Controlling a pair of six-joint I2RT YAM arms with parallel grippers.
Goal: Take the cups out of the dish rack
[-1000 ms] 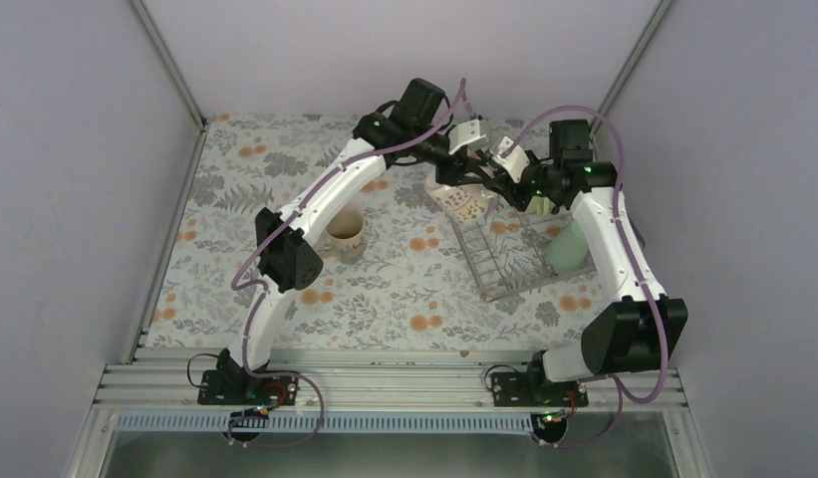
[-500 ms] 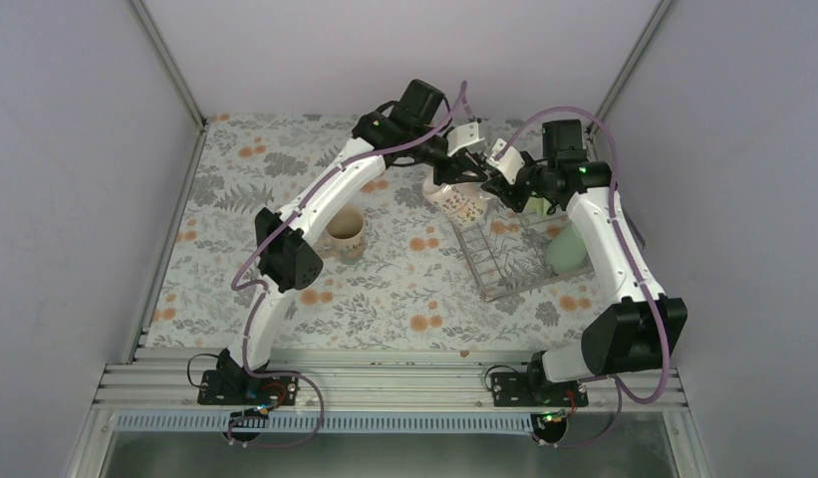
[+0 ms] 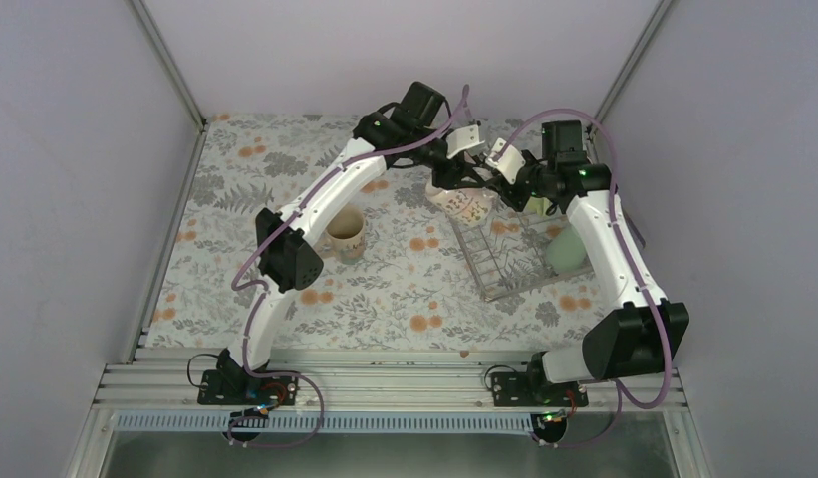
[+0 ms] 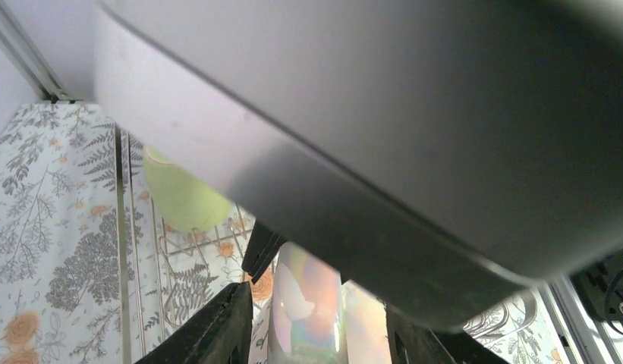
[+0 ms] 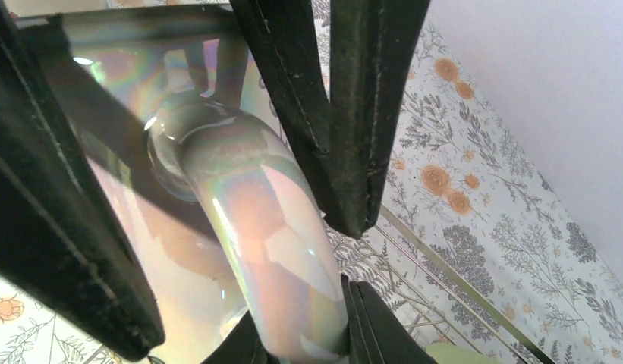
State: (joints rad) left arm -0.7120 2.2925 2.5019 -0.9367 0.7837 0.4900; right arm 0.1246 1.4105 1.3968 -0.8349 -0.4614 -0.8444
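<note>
A cream patterned mug (image 3: pixel 465 205) hangs over the far left corner of the dish rack (image 3: pixel 487 285). My right gripper (image 5: pixel 300 334) is shut on its shiny iridescent handle (image 5: pixel 266 243). My left gripper (image 4: pixel 312 334) is open, with its fingers (image 4: pixel 213 326) on either side of that handle (image 4: pixel 308 303) and gaps showing. In the top view the two grippers, left (image 3: pixel 456 181) and right (image 3: pixel 486 182), meet at the mug. A green tumbler (image 3: pixel 566 249) lies in the rack. Another mug (image 3: pixel 346 234) stands on the cloth to the left.
The floral cloth (image 3: pixel 285 199) covers the table, with grey walls close on three sides. A pale green cup (image 4: pixel 183 201) sits at the rack's far side behind the grippers. The rack's wires (image 5: pixel 445 262) run under the held mug.
The right wrist and the mug have barely moved. The left arm has stayed at the mug.
</note>
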